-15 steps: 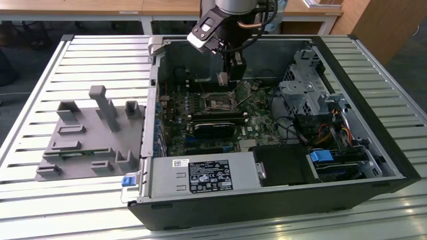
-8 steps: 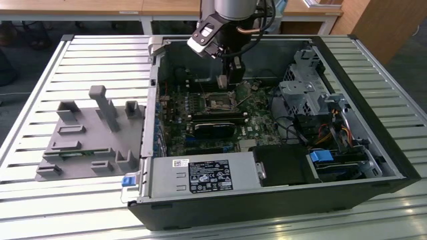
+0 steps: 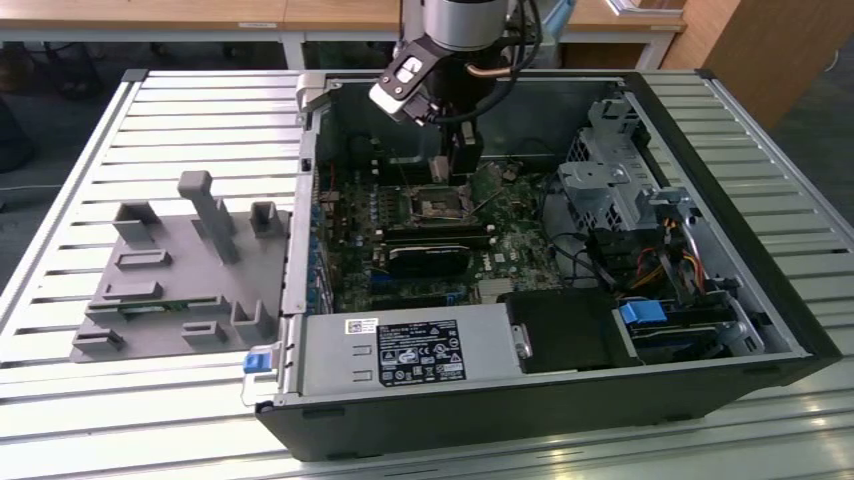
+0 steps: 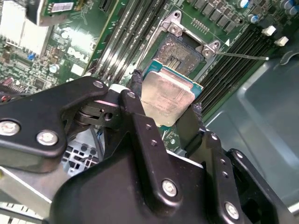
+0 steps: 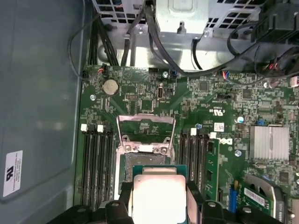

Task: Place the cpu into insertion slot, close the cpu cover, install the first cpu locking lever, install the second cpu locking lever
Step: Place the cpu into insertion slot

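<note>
Slatted white tabletop (image 3: 174, 110) carries an open computer case (image 3: 507, 425). Watching remotely, I judge that no step is finished yet. Nearest the wrist cameras, the jaws are closed on the cpu (image 4: 168, 98), pinching two opposite edges and holding it just above the board, not seated. Beyond it the slot (image 4: 180, 51) lies bare. Farther on, the cover (image 5: 145, 117) stands raised, and one thin lever (image 4: 243, 56) sticks out unlatched.

Exterior view looks down on open case (image 3: 534, 425), wrist views close, apparently opposite, share insertion slot (image 4: 184, 51) (image 5: 122, 169)
</note>
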Controlling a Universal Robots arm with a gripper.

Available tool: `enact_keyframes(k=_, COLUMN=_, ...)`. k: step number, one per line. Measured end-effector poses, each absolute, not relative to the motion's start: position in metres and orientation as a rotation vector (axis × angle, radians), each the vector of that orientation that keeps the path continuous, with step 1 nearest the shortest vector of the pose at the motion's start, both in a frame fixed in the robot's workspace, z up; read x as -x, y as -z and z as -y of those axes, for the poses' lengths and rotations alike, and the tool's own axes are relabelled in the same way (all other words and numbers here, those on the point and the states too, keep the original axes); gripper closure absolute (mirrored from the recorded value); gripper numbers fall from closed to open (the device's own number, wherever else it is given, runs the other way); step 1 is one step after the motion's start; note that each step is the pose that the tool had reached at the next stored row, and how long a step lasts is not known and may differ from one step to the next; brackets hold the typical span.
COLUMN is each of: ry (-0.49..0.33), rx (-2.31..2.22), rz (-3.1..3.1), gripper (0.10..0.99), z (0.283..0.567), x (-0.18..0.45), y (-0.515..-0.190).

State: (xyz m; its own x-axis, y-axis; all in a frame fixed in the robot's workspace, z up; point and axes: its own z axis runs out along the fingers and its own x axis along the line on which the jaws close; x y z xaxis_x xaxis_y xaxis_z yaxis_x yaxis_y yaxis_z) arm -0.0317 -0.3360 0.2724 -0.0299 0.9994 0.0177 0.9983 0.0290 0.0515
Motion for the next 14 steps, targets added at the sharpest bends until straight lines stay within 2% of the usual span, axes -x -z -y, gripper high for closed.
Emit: enact_keyframes(k=14, ry=-0.077, rx=-2.172, rz=-2.236, gripper=0.545, z=0.3351, x=0.0317, y=-0.2651)
